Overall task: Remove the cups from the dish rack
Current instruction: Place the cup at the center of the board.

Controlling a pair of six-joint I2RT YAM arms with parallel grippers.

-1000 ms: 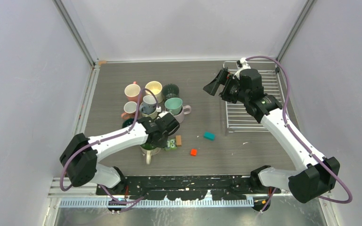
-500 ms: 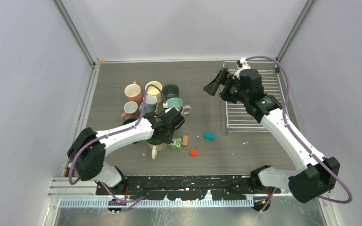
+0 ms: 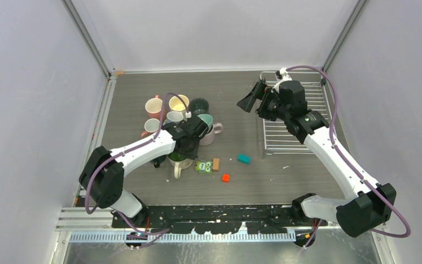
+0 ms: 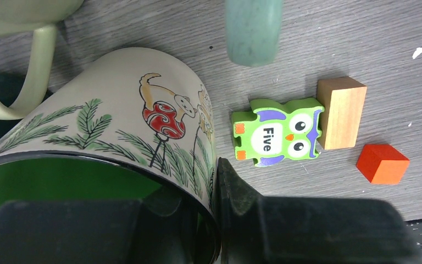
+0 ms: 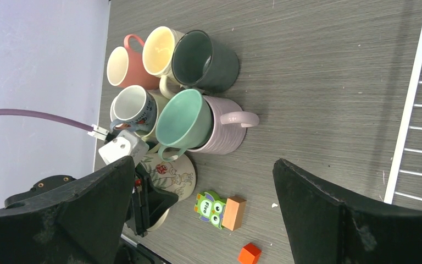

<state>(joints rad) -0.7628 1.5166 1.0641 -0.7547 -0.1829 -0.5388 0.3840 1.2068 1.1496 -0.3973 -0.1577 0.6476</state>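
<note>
Left pincer [image 4: 211, 190] clamped on rim of pine-and-bird cup [image 4: 121, 121], one finger inside green interior, one outside. Over last second it carried cup farther across table [image 3: 242, 187], closer to cluster of cups [image 3: 178, 113] at far left. Whether cup was lifted or resting: could not tell. Owl block [image 4: 275, 132], wooden block [image 4: 339, 113], red cube [image 4: 382, 163] lay just right of it. Right pincer [image 3: 254, 96] stayed spread wide, empty, at left edge of dish rack [image 3: 299, 126]. Rack showed no cups. Judged last cup being placed, unloading nearly done.
</note>
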